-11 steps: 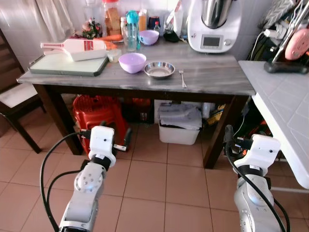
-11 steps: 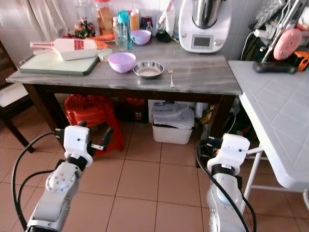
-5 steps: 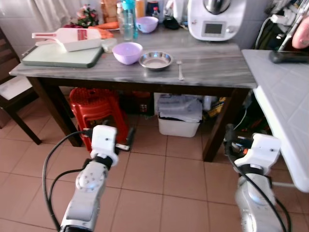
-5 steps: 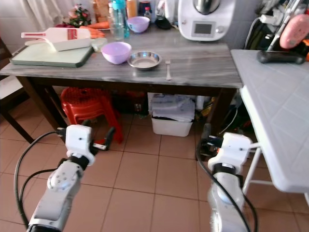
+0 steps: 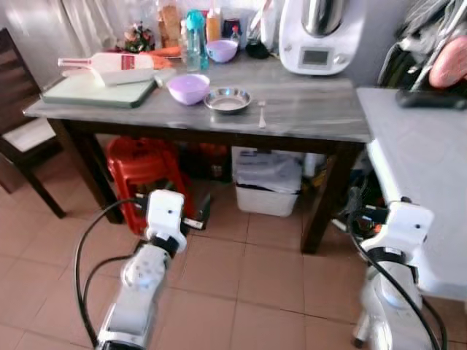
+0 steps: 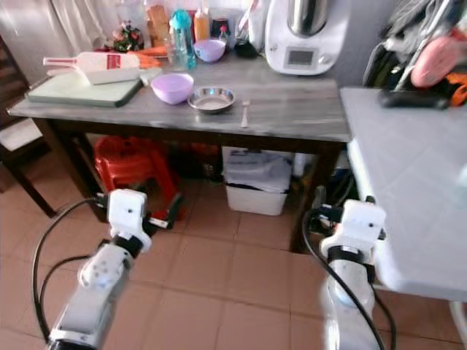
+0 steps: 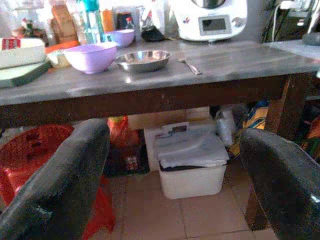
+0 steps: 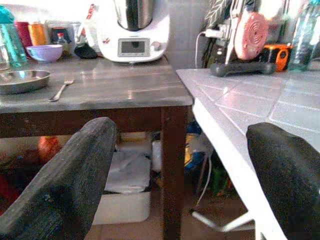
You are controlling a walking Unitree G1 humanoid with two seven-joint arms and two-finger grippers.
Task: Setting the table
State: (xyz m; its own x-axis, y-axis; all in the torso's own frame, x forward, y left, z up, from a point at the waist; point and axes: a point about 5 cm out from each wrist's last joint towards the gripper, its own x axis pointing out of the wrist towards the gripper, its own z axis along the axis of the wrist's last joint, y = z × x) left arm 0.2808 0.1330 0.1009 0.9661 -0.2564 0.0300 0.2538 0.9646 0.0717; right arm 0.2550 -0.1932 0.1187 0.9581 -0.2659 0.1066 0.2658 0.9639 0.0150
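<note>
A grey wooden table [image 5: 314, 117] stands ahead of me. On it sit a purple bowl [image 5: 188, 88], a shallow steel bowl [image 5: 228, 100] to its right and a fork [image 5: 262, 114] beside that. A smaller purple bowl [image 5: 221, 50] stands further back. Both arms are held a little above table height, well short of the table. My left gripper [image 7: 175, 135] is open with nothing between its fingers. My right gripper [image 8: 182, 130] is open too and holds nothing.
At the table's left end lies a green cutting board [image 5: 98, 91] with a white utensil on it; bottles and a white kitchen appliance [image 5: 321, 36] line the back. Under the table are a red stool [image 5: 142, 171] and a white bin [image 5: 268, 182]. A white counter [image 5: 416, 153] juts in at right, a dark chair [image 5: 22, 138] at left.
The whole view has shifted as the camera moved, and the table now looks a little smaller. Both arms stay a little above table height with their grippers open.
</note>
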